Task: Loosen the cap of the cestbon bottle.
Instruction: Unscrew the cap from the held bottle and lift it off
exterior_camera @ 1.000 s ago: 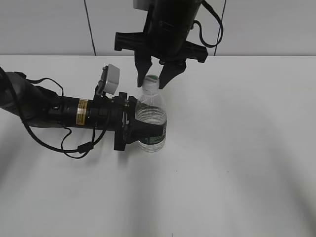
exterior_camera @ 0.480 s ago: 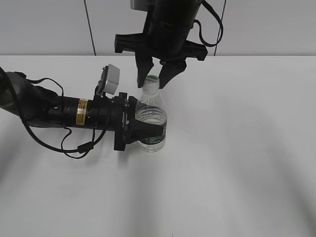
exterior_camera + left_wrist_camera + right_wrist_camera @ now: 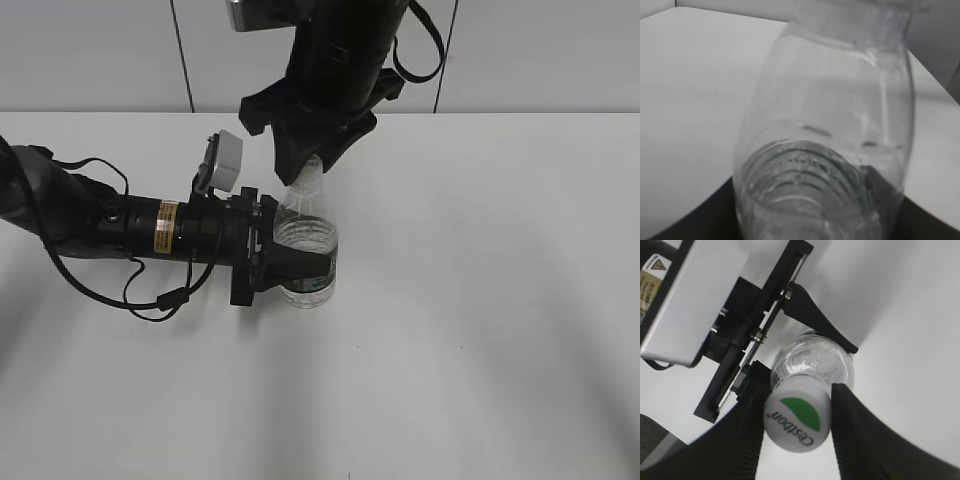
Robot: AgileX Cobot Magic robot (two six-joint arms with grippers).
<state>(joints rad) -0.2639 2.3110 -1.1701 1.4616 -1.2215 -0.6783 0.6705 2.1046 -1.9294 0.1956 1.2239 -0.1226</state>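
STATUS: the cestbon bottle (image 3: 306,245) stands upright on the white bench (image 3: 480,330), slightly left of centre in the exterior view.

LEFT ARM: approaches horizontally from 9 o'clock. The left gripper (image 3: 285,268) is clenched on the bottle's lower body at the dark green label band. In the left wrist view the clear ribbed wall fills the frame (jaw pads are barely visible there, so contact is read from the exterior view).

RIGHT ARM: descends from 12 o'clock. The right gripper (image 3: 797,412) has one finger on each side of the cap (image 3: 796,418), at approx. 9 and 3 o'clock of the cap in the right wrist view. Both fingers appear to touch the cap rim, i.e. grasping it. Cap top w/ green patch and "Cestbon" lettering is fully legible.

PROGRESS (judgement):
1. Bottle secured: done.
2. Cap gripped: done, or nearly so.
3. Loosening rotation: no sign of completion. The cap sits flush on the neck, no gap visible.

REMAINING: rotate the right wrist to break the cap free while the left gripper resists bottle spin.
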